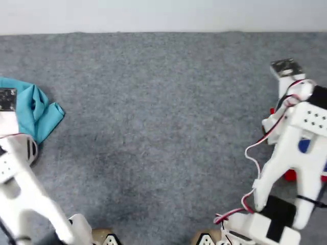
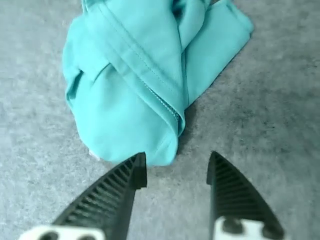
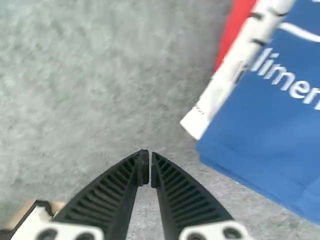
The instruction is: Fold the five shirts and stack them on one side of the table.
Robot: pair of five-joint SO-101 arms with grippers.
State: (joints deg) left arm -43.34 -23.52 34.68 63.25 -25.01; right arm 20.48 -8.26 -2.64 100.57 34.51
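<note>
Left gripper (image 2: 177, 157) is hanging low over the grey felt worktop (image 1: 163, 102). Its black ridged fingers are partly open and released, gripping nothing. The tips are sitting right at the edge of the bunched teal fabric shirt (image 2: 135, 85); I cannot tell if they are touching it. That shirt is lying loosely folded over itself, with a stitched hem running across the top layer. In the high view the teal fabric shirt (image 1: 36, 112) is lying at the far-left edge of the worktop, partly under the white left arm (image 1: 20, 184).

Right gripper (image 3: 149, 154) is pointing down at the worktop, fingers clenched tip to tip with nothing between them. Just beside it, at the right side, a stack is lying: a blue folded shirt (image 3: 270, 125) with white print on top, a white folded shirt (image 3: 225, 90) edging out beneath it, and a red shirt (image 3: 235, 30) showing beyond that. In the high view the white right arm (image 1: 296, 148) is covering most of the stack, with a bit of the red shirt (image 1: 290, 175) peeking out beside it.
</note>
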